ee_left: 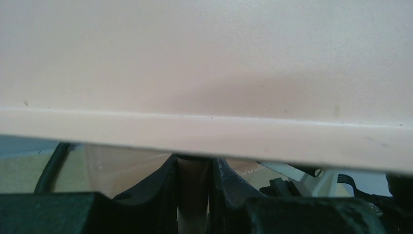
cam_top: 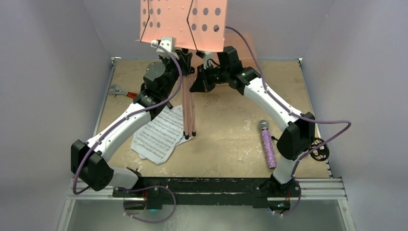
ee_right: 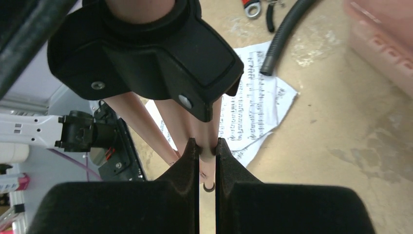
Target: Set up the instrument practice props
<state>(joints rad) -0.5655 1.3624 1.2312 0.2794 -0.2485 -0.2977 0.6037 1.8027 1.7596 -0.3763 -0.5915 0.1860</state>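
Note:
The pink perforated music stand [cam_top: 183,21] is held up off the table, its three legs [cam_top: 189,113] folded together and pointing down. My left gripper [cam_top: 179,57] is shut on the stand's pink post [ee_left: 193,200] just under the desk plate [ee_left: 204,63]; its fingers [ee_left: 160,185] press both sides. My right gripper [ee_right: 208,148] is shut on one pink leg [ee_right: 182,122] below the black hub [ee_right: 146,53]. White sheet-music pages [cam_top: 159,134] lie under the legs. The purple glittery microphone [cam_top: 267,144] lies at the right. A small black mic stand [cam_top: 318,151] shows partly behind the right arm.
A red-handled wrench [cam_top: 120,91] lies at the left table edge. The right wrist view shows red-handled tools [ee_right: 253,6], a black corrugated hose [ee_right: 282,34] and a pink translucent box [ee_right: 384,44]. Grey walls close in three sides.

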